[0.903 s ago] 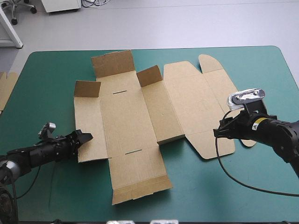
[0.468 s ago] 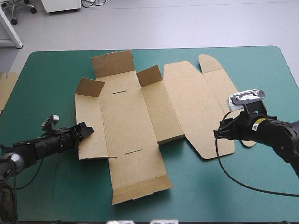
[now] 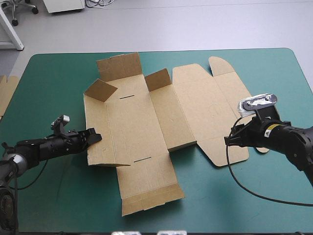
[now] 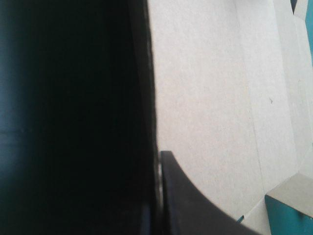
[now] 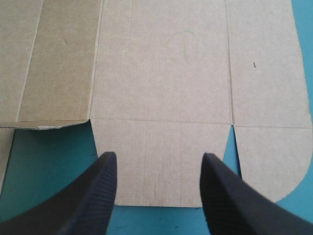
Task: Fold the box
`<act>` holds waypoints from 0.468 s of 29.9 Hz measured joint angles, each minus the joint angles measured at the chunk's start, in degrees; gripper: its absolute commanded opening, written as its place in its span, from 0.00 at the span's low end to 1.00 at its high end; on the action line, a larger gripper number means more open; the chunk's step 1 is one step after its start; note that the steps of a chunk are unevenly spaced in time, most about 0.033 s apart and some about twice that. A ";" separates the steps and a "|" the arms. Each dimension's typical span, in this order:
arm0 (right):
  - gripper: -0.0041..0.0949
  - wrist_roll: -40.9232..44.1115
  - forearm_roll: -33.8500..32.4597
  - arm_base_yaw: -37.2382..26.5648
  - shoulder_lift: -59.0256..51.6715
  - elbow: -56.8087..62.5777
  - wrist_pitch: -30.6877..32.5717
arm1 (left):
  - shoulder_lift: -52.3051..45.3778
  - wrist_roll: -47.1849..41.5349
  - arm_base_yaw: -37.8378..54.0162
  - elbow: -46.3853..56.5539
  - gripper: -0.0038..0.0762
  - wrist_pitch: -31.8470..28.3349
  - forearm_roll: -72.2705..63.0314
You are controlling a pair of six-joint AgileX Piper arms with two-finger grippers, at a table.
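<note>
The teal-green table cover carried the box, a cut sheet of brown board lying mostly flat at its middle, with two far corner flaps tilted up. The box's left side panel was lifted off the cover, and the left gripper was clenched on that panel's edge. The right gripper had its black fingers spread apart above the edge of the box's right-hand lid flap, grasping nothing. A further strip of brown board lay well left of the box.

High cam above/behind, wrist cams v. close, all share box
</note>
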 measured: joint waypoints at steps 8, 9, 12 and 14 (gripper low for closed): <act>0.53 0.00 -1.02 0.00 0.00 -0.30 0.00 | 0.30 -4.02 -0.12 -10.83 0.04 5.54 9.14; 0.53 0.00 -1.02 0.00 0.00 -0.30 0.00 | 0.35 -4.96 -0.12 -12.44 0.04 6.08 11.26; 0.53 0.00 -1.02 0.00 0.00 -0.30 -0.05 | 0.93 -7.13 -0.12 -17.13 0.04 8.30 17.35; 0.53 0.00 -1.16 0.00 0.00 -0.30 -0.28 | 2.12 -7.69 -0.12 -20.72 0.04 10.86 19.89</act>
